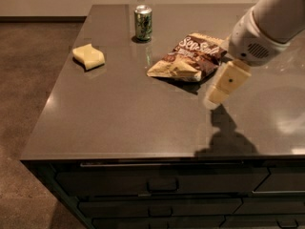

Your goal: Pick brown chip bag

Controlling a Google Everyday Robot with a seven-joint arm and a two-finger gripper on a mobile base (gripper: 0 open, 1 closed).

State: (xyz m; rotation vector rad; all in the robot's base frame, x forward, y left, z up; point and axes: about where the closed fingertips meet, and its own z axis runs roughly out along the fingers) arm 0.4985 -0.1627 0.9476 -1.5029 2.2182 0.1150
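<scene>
Dark countertop (119, 123) with brown chip bag (188, 56) near green can (143, 23); jaws just beside the bag, released or clenched indiscernible.

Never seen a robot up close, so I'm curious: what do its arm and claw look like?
The arm is a thick, rounded off-white shell with a patch of small vent holes near its end. The gripper, just right of the brown chip bag, is a blocky cream piece with one dark dot. No cables show.
</scene>
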